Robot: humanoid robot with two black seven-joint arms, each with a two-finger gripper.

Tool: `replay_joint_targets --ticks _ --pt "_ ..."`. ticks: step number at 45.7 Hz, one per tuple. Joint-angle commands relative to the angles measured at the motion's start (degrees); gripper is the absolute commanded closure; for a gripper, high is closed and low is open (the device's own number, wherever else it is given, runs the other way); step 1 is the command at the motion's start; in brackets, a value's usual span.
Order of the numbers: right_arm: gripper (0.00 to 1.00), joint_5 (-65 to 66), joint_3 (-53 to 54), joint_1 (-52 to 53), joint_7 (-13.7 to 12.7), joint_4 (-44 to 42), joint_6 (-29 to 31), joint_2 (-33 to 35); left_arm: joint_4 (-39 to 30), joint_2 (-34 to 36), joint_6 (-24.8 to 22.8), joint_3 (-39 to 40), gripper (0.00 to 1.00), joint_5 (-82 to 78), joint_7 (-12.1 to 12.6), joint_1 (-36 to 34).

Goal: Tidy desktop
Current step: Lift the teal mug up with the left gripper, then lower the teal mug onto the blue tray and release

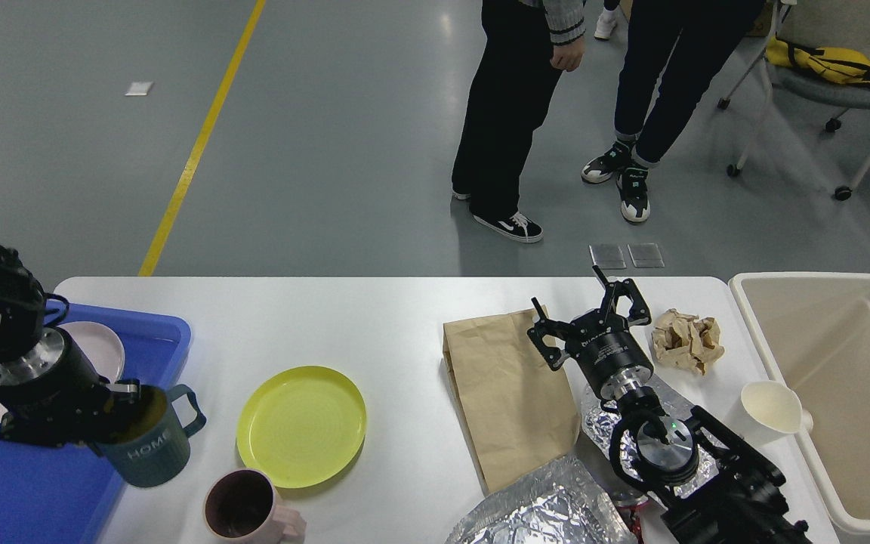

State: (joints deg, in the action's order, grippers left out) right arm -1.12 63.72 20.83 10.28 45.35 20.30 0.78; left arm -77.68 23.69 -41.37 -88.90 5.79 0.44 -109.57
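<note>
The white desktop (344, 317) spans the lower half of the head view. My left gripper (131, 399) is shut on the rim of a dark green mug (154, 449) marked HOME and holds it at the right edge of the blue tray (159, 332). My right gripper (590, 310) is open and empty, over the right edge of a flat brown paper bag (503, 393), just left of a crumpled paper ball (686, 340). A yellow plate (301, 425) and a pink mug (242, 510) sit on the desktop right of the green mug.
A pink plate (99, 347) lies in the blue tray. Crumpled foil (541, 514) lies at the front edge, and more foil (595, 419) under my right arm. A white paper cup (771, 406) lies beside the beige bin (752, 302). Two people stand beyond the table.
</note>
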Motion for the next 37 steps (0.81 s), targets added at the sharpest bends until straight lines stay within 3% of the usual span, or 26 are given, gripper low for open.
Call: replay_joint_targets --ticks 1,9,19,24,37 --pt "0.00 0.0 0.0 0.0 0.0 0.0 0.0 -0.1 -0.1 -1.0 -13.3 -0.6 1.00 -0.2 -0.1 -13.1" --pt "0.00 0.0 0.0 0.0 0.0 0.0 0.0 0.0 -0.1 -4.1 -13.6 -0.2 1.00 -0.2 -0.8 -30.4" --pt "0.00 0.0 0.0 0.0 0.0 0.0 0.0 0.0 -0.1 -5.3 -13.6 0.4 1.00 -0.2 -0.7 -40.9" --pt "0.00 0.0 0.0 0.0 0.0 0.0 0.0 0.0 -0.1 -5.3 -13.6 -0.1 1.00 -0.2 -0.6 -39.3" --pt "0.00 0.0 0.0 0.0 0.0 0.0 0.0 0.0 0.0 -2.7 -13.6 -7.0 1.00 -1.8 -0.2 -21.8"
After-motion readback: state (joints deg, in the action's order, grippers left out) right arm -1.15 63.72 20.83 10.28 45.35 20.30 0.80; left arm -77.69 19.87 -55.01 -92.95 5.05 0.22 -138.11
